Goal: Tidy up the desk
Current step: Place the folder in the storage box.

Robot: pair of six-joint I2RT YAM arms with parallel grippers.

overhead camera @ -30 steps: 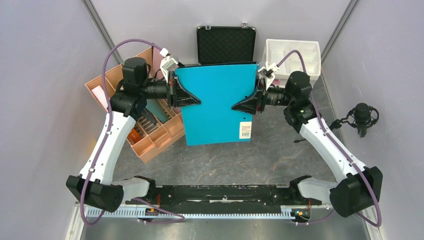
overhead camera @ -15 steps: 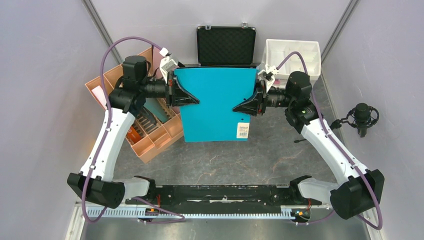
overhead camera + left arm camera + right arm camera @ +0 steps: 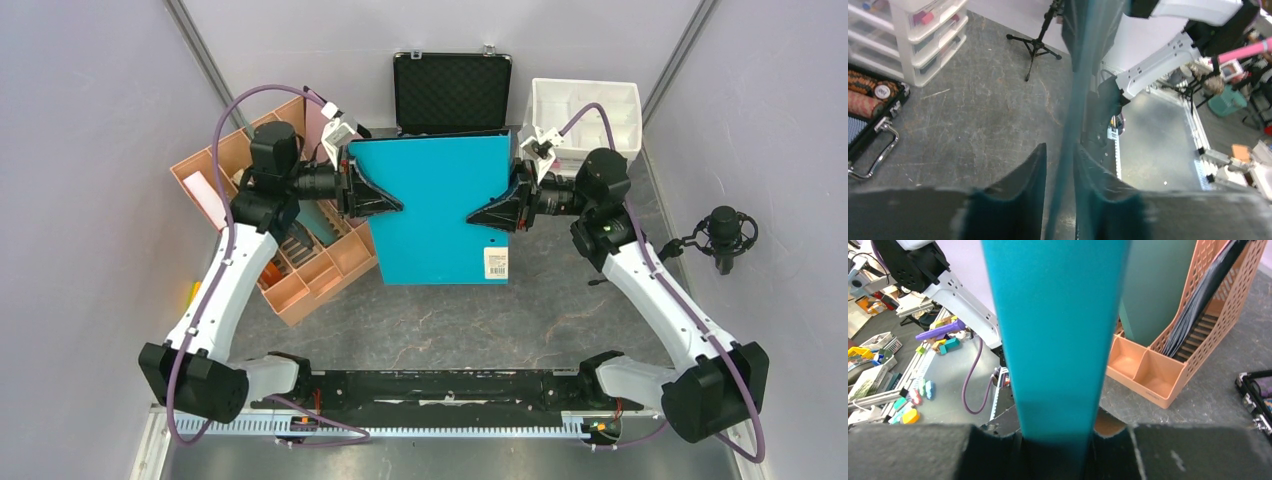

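A teal folder (image 3: 435,200) with a white label at its lower right corner hangs upright above the dark grey desk (image 3: 450,320), between both grippers. My left gripper (image 3: 388,200) is opening at its left edge; in the left wrist view the thin teal edge (image 3: 1070,115) runs between the fingers (image 3: 1035,180). My right gripper (image 3: 480,215) is shut on its right edge; in the right wrist view the broad teal spine (image 3: 1055,330) fills the gap between the jaws.
An orange file organiser (image 3: 310,262) holding folders stands at the left, also in the right wrist view (image 3: 1168,370). A black foam-lined case (image 3: 452,90) lies open at the back. A white drawer unit (image 3: 590,105) stands back right. A microphone on a stand (image 3: 722,235) is at the right.
The folder has shifted slightly right with both grippers, and its lower edge has levelled out. The right gripper keeps its hold; the left gripper is opening.
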